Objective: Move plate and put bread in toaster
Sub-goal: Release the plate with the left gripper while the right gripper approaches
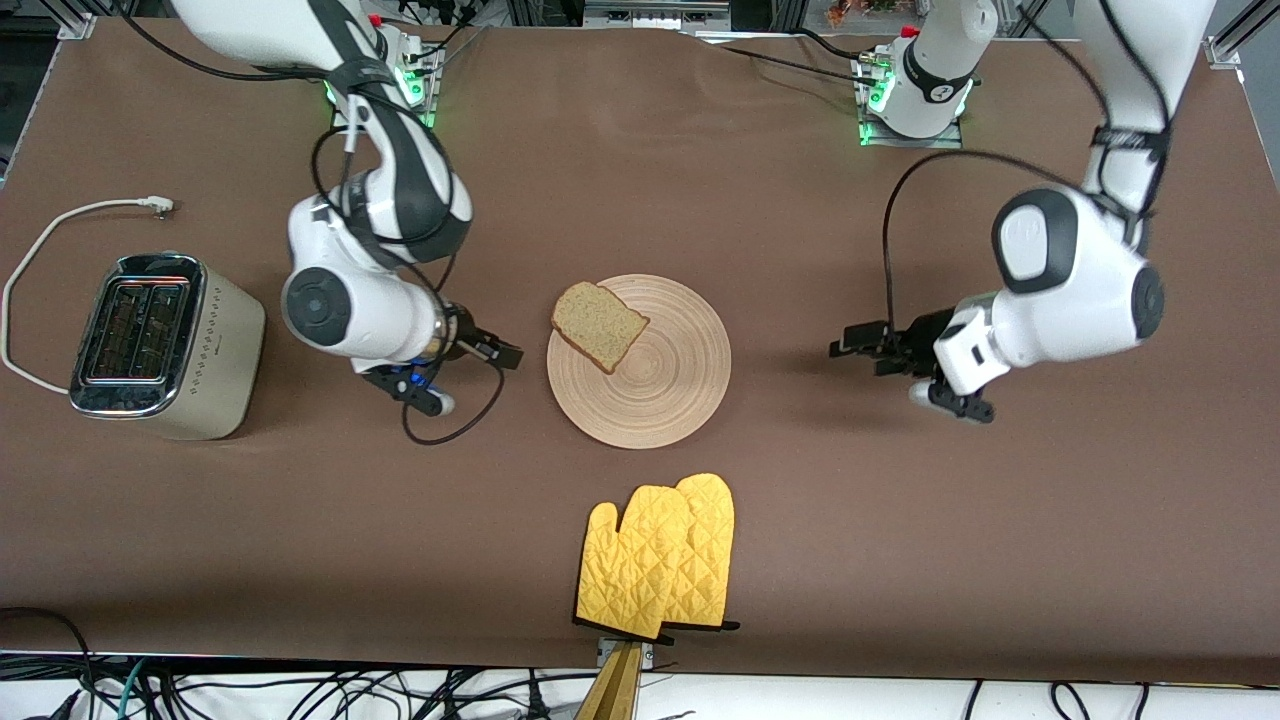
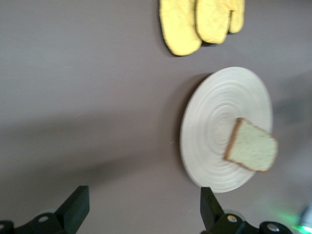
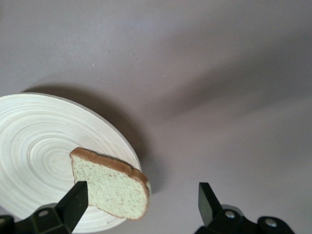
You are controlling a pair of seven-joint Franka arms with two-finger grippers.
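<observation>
The pale wooden plate point(image 1: 670, 380) lies mid-table, and the bread point(image 1: 598, 325) rests on it, hanging over the rim toward the right arm's end. The cream toaster point(image 1: 165, 345) stands at the right arm's end, slots up. My right gripper point(image 1: 468, 378) hovers open over the table between toaster and plate; its wrist view shows the bread point(image 3: 109, 187) and plate point(image 3: 39, 141) just ahead of its empty gripper point(image 3: 141, 202). My left gripper point(image 1: 870, 350) hangs open and empty over bare table beside the plate, toward the left arm's end. Its wrist view shows the plate point(image 2: 214, 122), the bread point(image 2: 251, 146) and its gripper point(image 2: 144, 204).
A pair of yellow oven mitts point(image 1: 660, 555) lies nearer to the front camera than the plate, at the table's edge, also seen as mitts point(image 2: 200, 22). The toaster's white cord point(image 1: 40, 240) loops on the table beside it.
</observation>
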